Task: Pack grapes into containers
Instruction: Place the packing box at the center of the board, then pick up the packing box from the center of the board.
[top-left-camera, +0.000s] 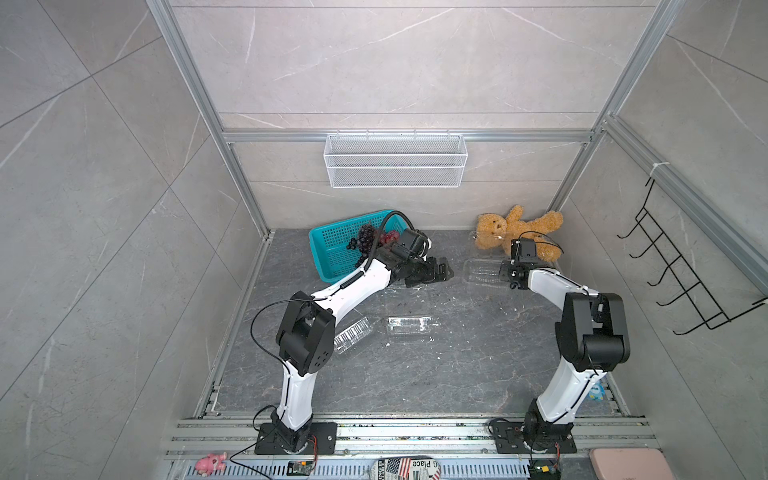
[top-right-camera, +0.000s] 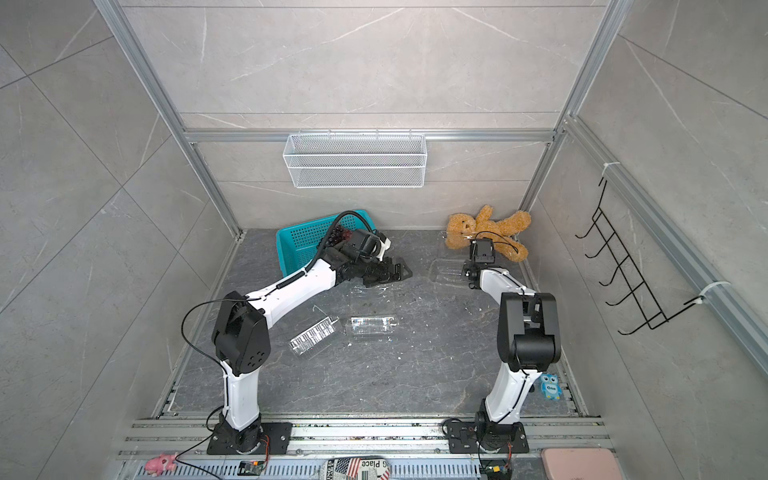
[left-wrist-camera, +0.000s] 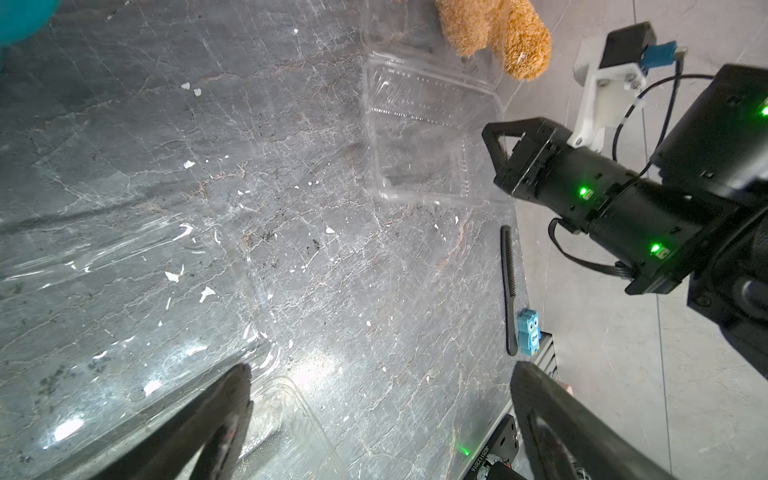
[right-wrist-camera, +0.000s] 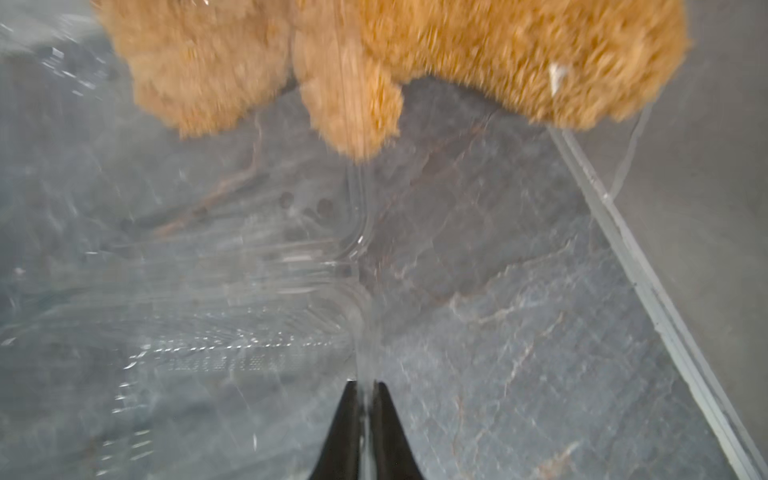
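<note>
Right gripper (right-wrist-camera: 365, 384) black tapered jaws pinch clear ribbed container (right-wrist-camera: 249, 328) rim.

Grapes (top-left-camera: 365, 241), one dark purple bunch beside a reddish one, lie in the teal basket (top-left-camera: 332, 249) at eleven o'clock on the desk (top-left-camera: 457, 374); the open container (top-left-camera: 482, 272), clear and ribbed, sits at one o'clock, its rim pinched in the right claw (right-wrist-camera: 365, 388); the middle container (top-left-camera: 409, 324) lies central; the left container (top-left-camera: 353, 334) lies askew at its nine o'clock.

Legible text
"Place" stood inverted on the flag-print case (top-left-camera: 405, 468) left of the right arm base (top-left-camera: 536, 441); "One" on the blue owl (top-right-camera: 551, 387) beside it.
</note>
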